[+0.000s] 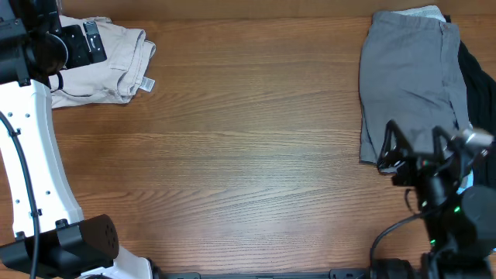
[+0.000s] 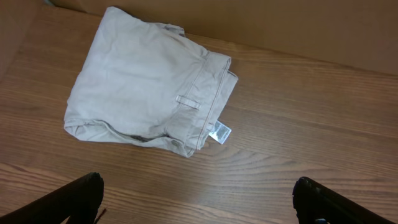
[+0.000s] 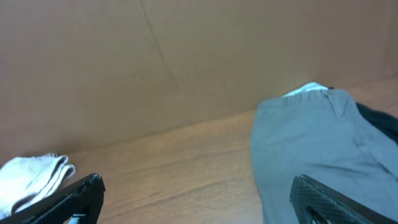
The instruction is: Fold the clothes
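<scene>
The pale beige shorts [image 1: 116, 66] lie folded at the table's far left corner, with the small white label [image 1: 145, 84] at their near right edge. The left wrist view shows them whole [image 2: 143, 87] with the label [image 2: 220, 132]. My left gripper [image 1: 91, 43] is open and empty, raised above them [image 2: 199, 202]. The grey shorts [image 1: 407, 77] lie flat at the far right on a black garment [image 1: 477, 85]. My right gripper [image 1: 415, 147] is open and empty over their near edge [image 3: 199, 196]. They also show in the right wrist view [image 3: 311, 149].
A brown wall [image 3: 124, 62] runs along the back of the wooden table [image 1: 248, 155]. A pale piece of cloth [image 1: 422, 12] pokes out behind the grey shorts. A bit of light-blue cloth [image 1: 467, 184] shows beside the right arm. The arm bases stand at the near corners.
</scene>
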`<state>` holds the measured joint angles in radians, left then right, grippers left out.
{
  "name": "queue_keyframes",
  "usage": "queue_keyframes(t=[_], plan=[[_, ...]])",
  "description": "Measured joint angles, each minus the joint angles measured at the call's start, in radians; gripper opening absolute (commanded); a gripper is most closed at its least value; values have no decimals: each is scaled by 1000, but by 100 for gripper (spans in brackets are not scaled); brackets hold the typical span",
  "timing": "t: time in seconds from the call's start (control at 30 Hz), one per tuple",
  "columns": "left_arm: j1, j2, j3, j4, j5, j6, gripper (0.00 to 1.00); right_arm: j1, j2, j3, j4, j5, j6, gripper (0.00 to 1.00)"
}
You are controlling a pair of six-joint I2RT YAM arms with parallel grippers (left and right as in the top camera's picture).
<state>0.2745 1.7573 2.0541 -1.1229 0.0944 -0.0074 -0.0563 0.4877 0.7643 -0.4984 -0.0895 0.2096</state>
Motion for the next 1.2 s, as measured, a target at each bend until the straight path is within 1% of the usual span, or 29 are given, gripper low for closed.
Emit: queue_keyframes(t=[0.3,0.47,0.77,1.03,1.2], plan=[[0,0,0,0,0,0,100,0,-259,-404,208,-48,0,100],[0,0,0,0,0,0,100,0,-354,-539,273,-63,0,100],[0,0,0,0,0,0,100,0,-461,-635,280,-64,-1,100],[0,0,0,0,0,0,100,0,-473,-690,277,-64,0,100],[0,0,0,0,0,0,100,0,-473,-694,280,-64,0,100]])
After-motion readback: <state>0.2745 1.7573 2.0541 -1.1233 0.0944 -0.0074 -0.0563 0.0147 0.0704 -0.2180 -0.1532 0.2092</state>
